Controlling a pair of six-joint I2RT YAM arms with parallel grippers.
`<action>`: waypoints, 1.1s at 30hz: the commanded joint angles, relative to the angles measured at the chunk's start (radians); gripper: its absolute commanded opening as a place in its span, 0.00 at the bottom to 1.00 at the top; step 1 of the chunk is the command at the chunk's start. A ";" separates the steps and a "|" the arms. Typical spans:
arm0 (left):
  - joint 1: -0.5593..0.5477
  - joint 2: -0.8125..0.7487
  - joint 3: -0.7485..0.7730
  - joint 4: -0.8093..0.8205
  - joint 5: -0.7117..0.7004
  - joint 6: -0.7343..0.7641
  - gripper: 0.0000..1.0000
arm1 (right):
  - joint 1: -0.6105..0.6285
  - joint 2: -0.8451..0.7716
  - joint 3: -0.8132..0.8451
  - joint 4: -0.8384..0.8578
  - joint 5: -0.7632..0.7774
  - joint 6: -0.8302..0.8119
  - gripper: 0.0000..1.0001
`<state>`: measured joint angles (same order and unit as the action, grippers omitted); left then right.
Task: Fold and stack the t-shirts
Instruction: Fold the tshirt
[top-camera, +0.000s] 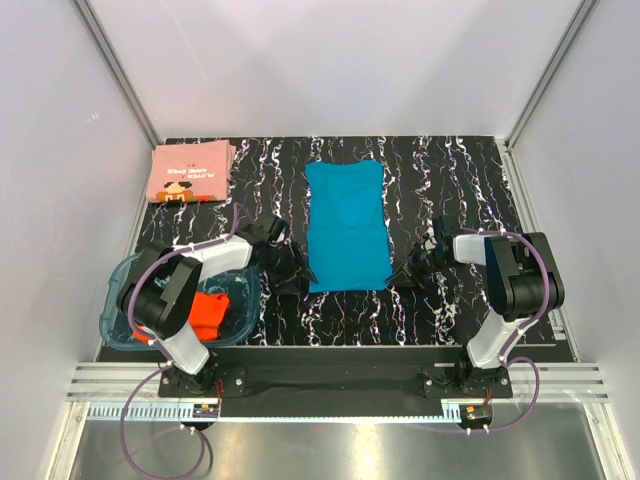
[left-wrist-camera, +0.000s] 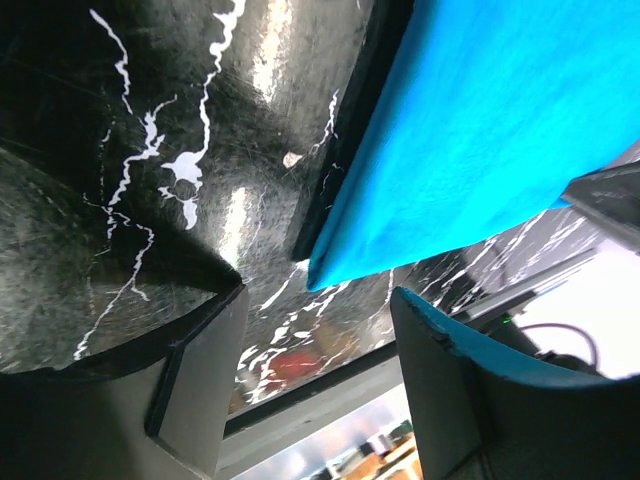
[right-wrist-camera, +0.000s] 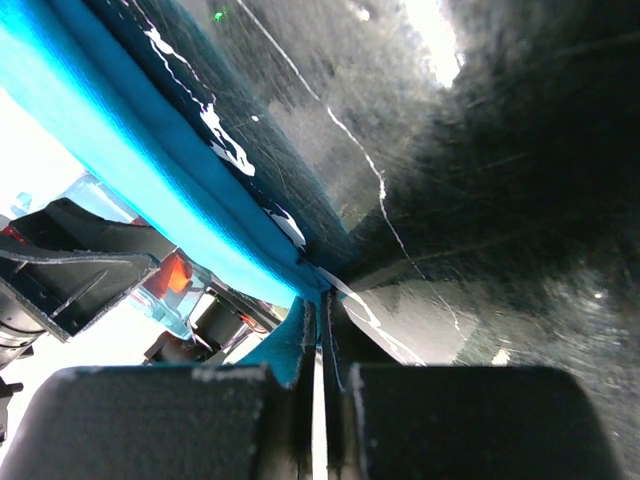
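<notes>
The teal-blue t-shirt (top-camera: 347, 225) lies folded into a long strip in the middle of the black marbled table. My left gripper (top-camera: 296, 277) is open at the shirt's near left corner. In the left wrist view that corner (left-wrist-camera: 335, 262) lies just ahead of the gap between the fingers (left-wrist-camera: 320, 295). My right gripper (top-camera: 405, 272) is at the near right corner. In the right wrist view it (right-wrist-camera: 320, 305) is shut on the teal edge (right-wrist-camera: 150, 180). The salmon-pink printed t-shirt (top-camera: 190, 172) lies folded at the back left. The orange-red t-shirt (top-camera: 210, 312) lies crumpled in the tub.
The clear blue-tinted plastic tub (top-camera: 115, 300) stands at the near left beside the left arm's base. Grey walls with metal posts close in the table on the left, back and right. A metal rail runs along the near edge.
</notes>
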<state>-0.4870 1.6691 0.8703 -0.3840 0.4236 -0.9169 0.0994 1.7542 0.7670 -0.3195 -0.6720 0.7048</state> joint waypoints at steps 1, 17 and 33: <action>-0.009 0.027 -0.040 0.040 -0.052 -0.098 0.65 | -0.004 0.016 -0.040 0.020 0.135 -0.008 0.00; -0.036 0.153 -0.060 -0.023 -0.106 -0.192 0.46 | -0.004 -0.004 -0.018 -0.007 0.147 -0.024 0.00; 0.016 0.139 -0.105 0.029 -0.155 -0.228 0.43 | -0.004 -0.018 -0.020 -0.024 0.155 -0.051 0.00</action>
<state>-0.4946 1.7428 0.8501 -0.3153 0.4900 -1.1870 0.0982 1.7454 0.7609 -0.3134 -0.6682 0.6987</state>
